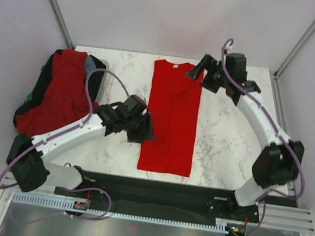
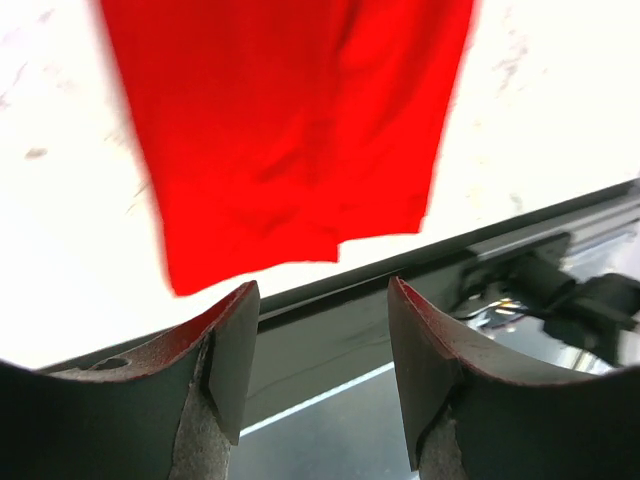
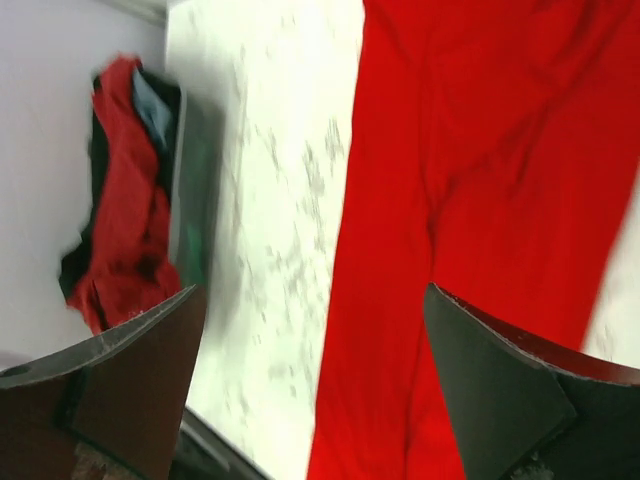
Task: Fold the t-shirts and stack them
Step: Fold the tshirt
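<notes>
Red t-shirt [image 1: 172, 117]: lay flat as a long strip.
Left gripper [image 2: 322, 300]: I had it part-open, empty, by the shirt's left edge.
Right gripper [image 3: 310, 300]: gaped wide, empty, near the collar.

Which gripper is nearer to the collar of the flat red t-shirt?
Right. The right gripper is beside the collar; the left gripper is toward the hem of the t-shirt.

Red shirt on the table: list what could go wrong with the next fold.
The red shirt has its hem close to the near edge of the table; a tug could drag it off.
Both the left hand and right hand are open and empty; pinching one layer could undo the lengthwise fold.
</notes>
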